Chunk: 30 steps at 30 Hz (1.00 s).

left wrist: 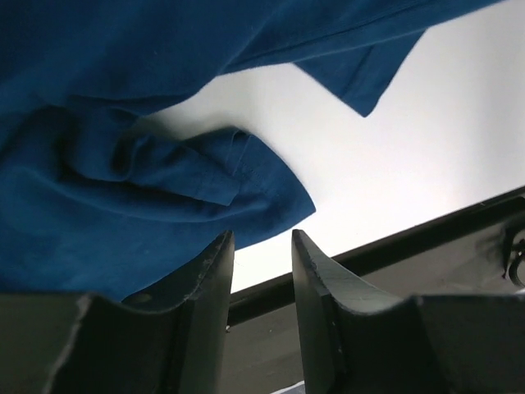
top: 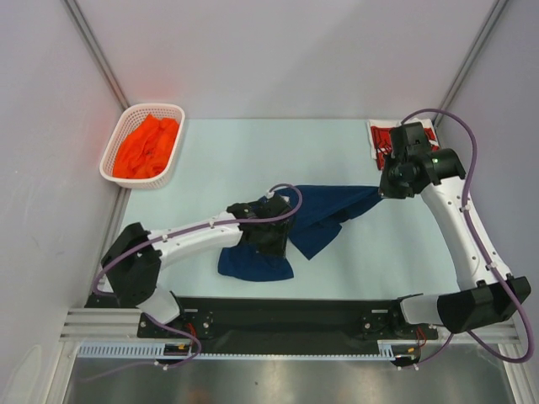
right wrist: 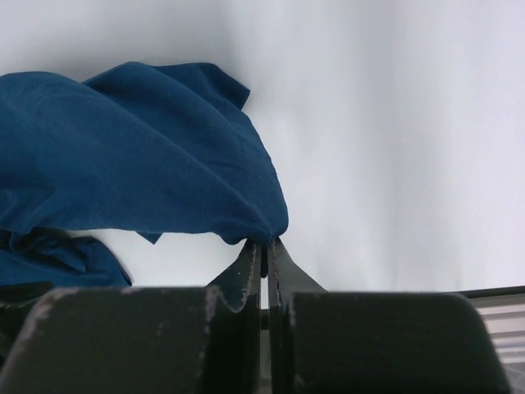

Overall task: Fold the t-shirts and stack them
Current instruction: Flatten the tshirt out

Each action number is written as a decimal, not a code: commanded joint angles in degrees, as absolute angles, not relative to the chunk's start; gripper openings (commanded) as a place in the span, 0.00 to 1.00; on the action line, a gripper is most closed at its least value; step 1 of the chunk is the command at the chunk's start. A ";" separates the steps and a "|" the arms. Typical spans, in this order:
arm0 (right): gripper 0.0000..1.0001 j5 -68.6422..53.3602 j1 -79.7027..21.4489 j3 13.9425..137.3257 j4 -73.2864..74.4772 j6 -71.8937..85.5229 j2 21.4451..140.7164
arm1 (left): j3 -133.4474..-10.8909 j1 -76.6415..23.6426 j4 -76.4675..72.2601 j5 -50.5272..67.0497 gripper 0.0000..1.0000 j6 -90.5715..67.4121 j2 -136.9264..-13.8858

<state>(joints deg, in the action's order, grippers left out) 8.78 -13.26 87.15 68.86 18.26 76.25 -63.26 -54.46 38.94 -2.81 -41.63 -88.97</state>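
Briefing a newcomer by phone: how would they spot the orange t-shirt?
At the far left corner of the table sits a white lattice basket. The orange t-shirt lies crumpled inside it, the only shirt in a container; the navy t-shirt and red t-shirt are outside.

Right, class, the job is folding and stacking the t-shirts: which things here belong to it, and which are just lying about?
Job:
navy t-shirt, centre
red t-shirt, far right
orange t-shirt, far left

Lying about:
white lattice basket, holding the orange t-shirt
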 commanded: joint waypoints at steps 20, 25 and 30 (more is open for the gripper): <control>0.00 4.48 -12.75 86.05 69.79 17.49 71.10 | -64.16 -56.07 37.71 -11.42 0.48 -52.65 -101.16; 0.00 4.31 -12.74 85.17 69.87 17.32 70.49 | -65.30 -55.37 37.97 -13.09 0.33 -51.16 -102.13; 0.00 4.66 -12.74 85.69 70.05 17.40 70.49 | -69.25 -55.20 45.08 -17.57 0.00 -48.61 -100.91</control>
